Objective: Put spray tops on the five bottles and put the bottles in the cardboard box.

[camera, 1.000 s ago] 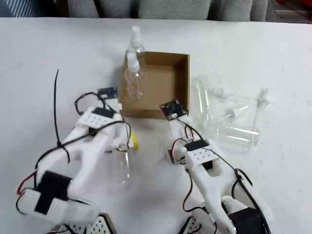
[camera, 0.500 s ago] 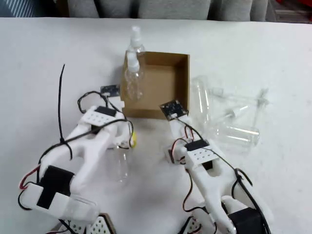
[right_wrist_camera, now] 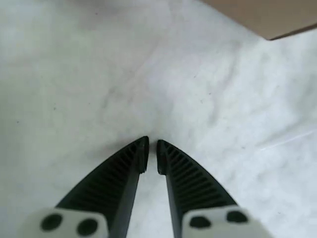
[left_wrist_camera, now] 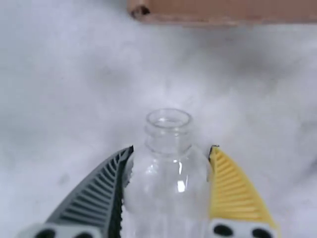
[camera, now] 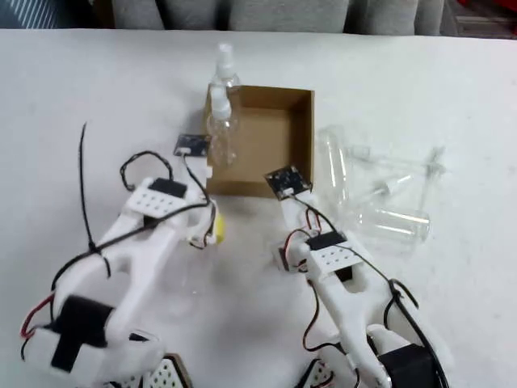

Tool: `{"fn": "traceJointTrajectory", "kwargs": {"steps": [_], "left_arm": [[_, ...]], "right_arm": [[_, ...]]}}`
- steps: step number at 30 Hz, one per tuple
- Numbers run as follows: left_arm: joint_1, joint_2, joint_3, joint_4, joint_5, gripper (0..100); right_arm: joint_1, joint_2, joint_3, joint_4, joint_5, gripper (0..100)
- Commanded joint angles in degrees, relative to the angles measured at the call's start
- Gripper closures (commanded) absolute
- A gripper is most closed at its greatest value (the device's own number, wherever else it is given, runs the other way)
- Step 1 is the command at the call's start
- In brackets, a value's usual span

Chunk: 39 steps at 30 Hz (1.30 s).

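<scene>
One table (camera: 97, 81): white top, carrying everything listed below.
Two arms: left arm (camera: 137, 250) and right arm (camera: 347, 283), side by side on the near part of the table, both pointing toward the box.
One cardboard box (camera: 308, 133): open-topped, mid-table, just beyond both wrists.
One left gripper (left_wrist_camera: 171, 148): a grey finger and a yellow finger pinching the held bottle at its shoulders, close to the box's near wall.
One right gripper (right_wrist_camera: 152, 148): black fingers pressed almost together with only a hairline gap and nothing between them, over bare table near a corner of the box.
One held bottle (left_wrist_camera: 168, 163): clear, neck open with no top, mouth toward the box. Whether it rests on the table or is lifted cannot be told.
One front boxed bottle (camera: 221, 133): clear, spray top on, upright at the box's left wall, apparently inside.
One rear bottle (camera: 225, 69): clear, spray top on, upright inside the box at its far-left corner.
Two loose bottles (camera: 333, 162) (camera: 393, 224): clear, lying on the table right of the box.
Several spray tops (camera: 386, 187): loose, with thin tubes, among the loose bottles. Their exact count cannot be told.
</scene>
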Motion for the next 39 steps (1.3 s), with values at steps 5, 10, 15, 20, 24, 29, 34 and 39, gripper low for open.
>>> {"fn": "traceJointTrajectory", "kwargs": {"steps": [5, 10, 15, 20, 24, 29, 34, 39], "left_arm": [[-1.98, -10.15, 0.97, -0.53, -1.14, 98], [-6.20, -10.51, 0.53, -0.62, -1.14, 98], [-7.60, -10.51, 0.88, -2.37, -1.14, 98], [-10.33, -10.15, 0.97, -5.19, -1.14, 98], [-10.42, -10.15, 0.97, -5.27, -1.14, 98], [-10.59, -10.15, 0.97, -5.27, -1.14, 98], [-10.59, -10.15, 1.05, -5.19, -1.14, 98], [-10.59, -10.51, 2.81, -7.47, -1.14, 98]], "right_arm": [[10.77, -5.93, -4.04, 4.88, 10.73, 98.1], [17.80, -8.31, -4.22, 7.34, 10.73, 98.1], [26.33, -7.60, -6.68, 12.00, 15.47, 98.1], [31.34, -6.90, -14.77, 26.59, 21.98, 98.1], [35.91, -6.90, -22.51, 31.69, 16.70, 98.1], [34.77, -6.99, -25.93, 30.37, 13.10, 98.1], [33.98, -6.73, -27.52, 26.33, 12.84, 98.1], [33.89, -3.38, -29.36, 21.05, 12.84, 98.1]]}}
